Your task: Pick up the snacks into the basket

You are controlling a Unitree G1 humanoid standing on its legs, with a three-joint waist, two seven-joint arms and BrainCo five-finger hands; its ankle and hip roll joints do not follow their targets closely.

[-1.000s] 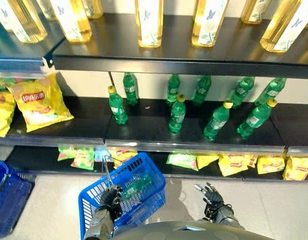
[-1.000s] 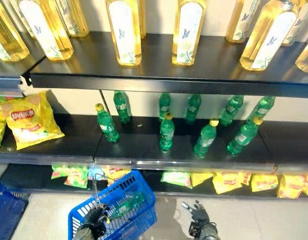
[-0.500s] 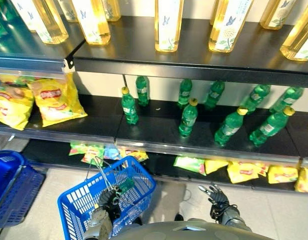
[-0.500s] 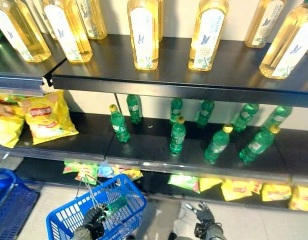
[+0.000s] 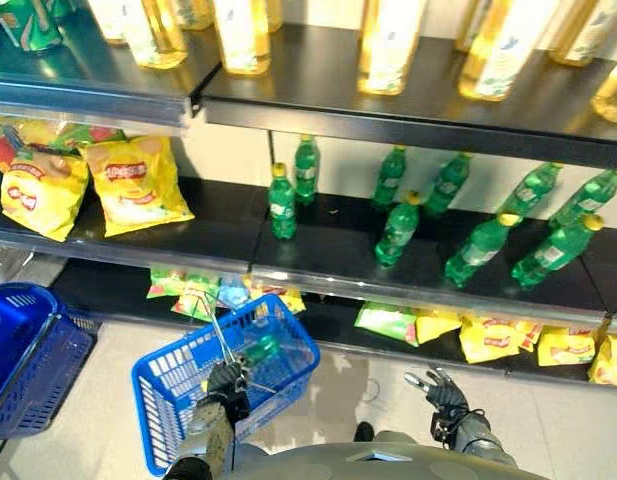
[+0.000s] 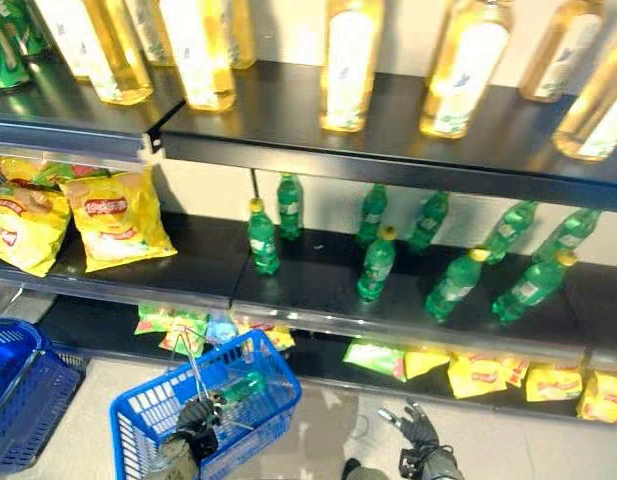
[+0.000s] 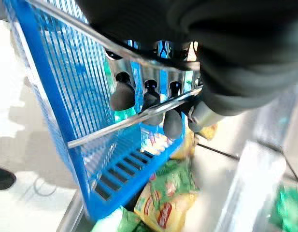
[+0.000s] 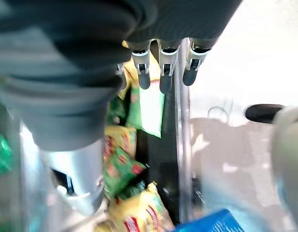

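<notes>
My left hand (image 5: 226,382) is shut on the wire handle (image 7: 139,115) of a blue basket (image 5: 178,385) that hangs low in front of the shelves. A green bottle (image 5: 258,350) lies inside it. Small yellow and green snack packs (image 5: 196,296) lie on the bottom shelf just behind the basket, and more snack packs (image 5: 488,340) lie to the right. Large yellow chip bags (image 5: 138,185) lean on the middle shelf at the left. My right hand (image 5: 443,393) is open and empty, low at the right, its fingers (image 8: 163,72) straight near the bottom shelf's packs (image 8: 144,111).
A second blue basket (image 5: 23,355) stands on the floor at the far left. Green bottles (image 5: 398,230) stand in rows on the middle shelf, and tall yellow bottles (image 5: 388,45) on the top shelf. The shelf's metal edge (image 5: 408,290) juts out above the snack packs.
The camera has turned left, so the whole shelf has shifted right and more chip bags show. My left hand still holds the basket; my right hand stays open.
</notes>
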